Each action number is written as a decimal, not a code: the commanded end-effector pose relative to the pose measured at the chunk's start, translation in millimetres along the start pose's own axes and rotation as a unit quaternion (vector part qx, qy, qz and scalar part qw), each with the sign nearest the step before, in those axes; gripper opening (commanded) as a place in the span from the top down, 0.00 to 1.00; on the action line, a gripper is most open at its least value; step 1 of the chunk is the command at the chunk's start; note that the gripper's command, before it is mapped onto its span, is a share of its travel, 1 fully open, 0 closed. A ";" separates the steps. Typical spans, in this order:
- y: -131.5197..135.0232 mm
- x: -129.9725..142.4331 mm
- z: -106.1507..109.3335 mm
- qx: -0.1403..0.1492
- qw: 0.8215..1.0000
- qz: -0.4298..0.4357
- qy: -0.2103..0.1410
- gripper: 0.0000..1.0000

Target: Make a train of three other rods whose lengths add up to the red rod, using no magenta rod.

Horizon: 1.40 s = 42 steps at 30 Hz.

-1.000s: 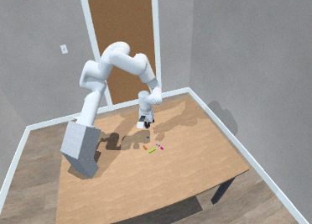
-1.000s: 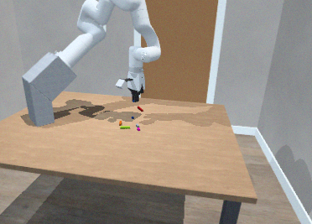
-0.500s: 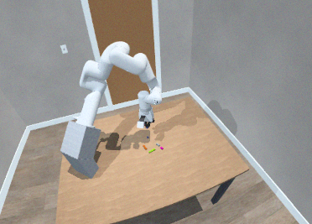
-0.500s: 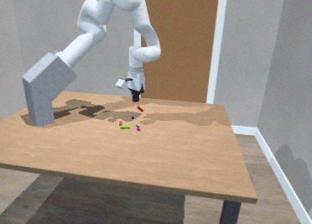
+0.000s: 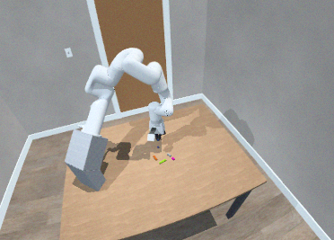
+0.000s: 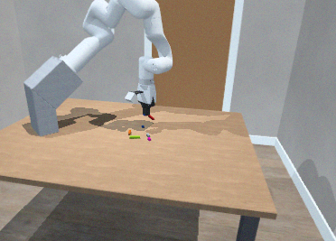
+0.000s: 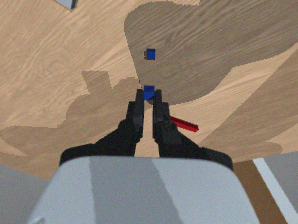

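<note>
"What is the claw [image 5: 158, 139] [image 6: 145, 113] [image 7: 148, 100] doing?"

"It's holding a small blue rod [image 7: 149, 92], its fingertips closing narrowly on both sides and pointing down over the tabletop [image 5: 180, 191] [image 6: 181, 160] [image 7: 40, 45]."

"And the red rod [image 6: 151, 117] [image 7: 185, 124]?"

"It's lying on the tabletop near the claw; in the wrist view a finger is hiding one end."

"Where are the others resting?"

"A second blue rod [image 5: 158, 146] [image 6: 143, 126] [image 7: 151, 54] is lying by itself, between the claw and the group. There, the orange rod [image 5: 154, 157] [image 6: 129, 132] is sitting near the lime rod [image 5: 162, 161] [image 6: 135, 137], both pointing different ways. The grey rod [image 5: 169, 155] [image 6: 148, 135] is lying just beside the magenta rod [image 5: 173, 158] [image 6: 149, 139]."
</note>
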State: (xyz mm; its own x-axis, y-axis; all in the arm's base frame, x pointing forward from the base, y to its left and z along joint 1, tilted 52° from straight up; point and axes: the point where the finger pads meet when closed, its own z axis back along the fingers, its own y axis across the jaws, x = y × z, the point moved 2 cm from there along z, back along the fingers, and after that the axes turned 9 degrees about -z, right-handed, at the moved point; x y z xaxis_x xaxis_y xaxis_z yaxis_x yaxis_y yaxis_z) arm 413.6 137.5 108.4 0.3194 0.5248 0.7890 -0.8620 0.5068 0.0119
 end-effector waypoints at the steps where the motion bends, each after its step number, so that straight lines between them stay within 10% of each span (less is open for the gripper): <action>1: -0.8 0.2 -16.9 0.000 1.000 0.000 0.000 0.96; 11: -0.8 0.6 -48.8 0.000 1.000 0.000 0.000 0.96; 42: -0.8 0.6 -52.0 0.000 1.000 0.000 0.000 0.96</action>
State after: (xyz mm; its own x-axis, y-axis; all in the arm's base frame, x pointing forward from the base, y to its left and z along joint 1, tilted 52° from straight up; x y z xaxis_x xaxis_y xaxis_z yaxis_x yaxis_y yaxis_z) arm 434.4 173.9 76.7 0.3193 0.5246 0.7892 -0.8625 0.5058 0.0126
